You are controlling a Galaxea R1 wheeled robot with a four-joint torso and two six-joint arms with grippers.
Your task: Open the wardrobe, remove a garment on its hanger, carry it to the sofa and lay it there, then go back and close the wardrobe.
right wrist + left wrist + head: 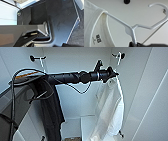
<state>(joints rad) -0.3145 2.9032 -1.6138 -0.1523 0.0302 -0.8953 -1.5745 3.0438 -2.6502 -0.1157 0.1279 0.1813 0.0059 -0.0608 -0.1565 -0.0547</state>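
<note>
Hanger (134, 28) sits right at our left gripper (112, 73), claw clamped on its shoulder bar below the hook, which rides free of the black hook (119, 55) just above. Garment (110, 109) hangs straight down from it inside the wardrobe (150, 84), long axis vertical. Left arm owns this one; our right claw is open.

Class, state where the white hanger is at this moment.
In the head view the hanger is inside the open wardrobe, at its right side, carrying the white shirt. The left gripper is at its shoulder bar, below a black hook.
</note>
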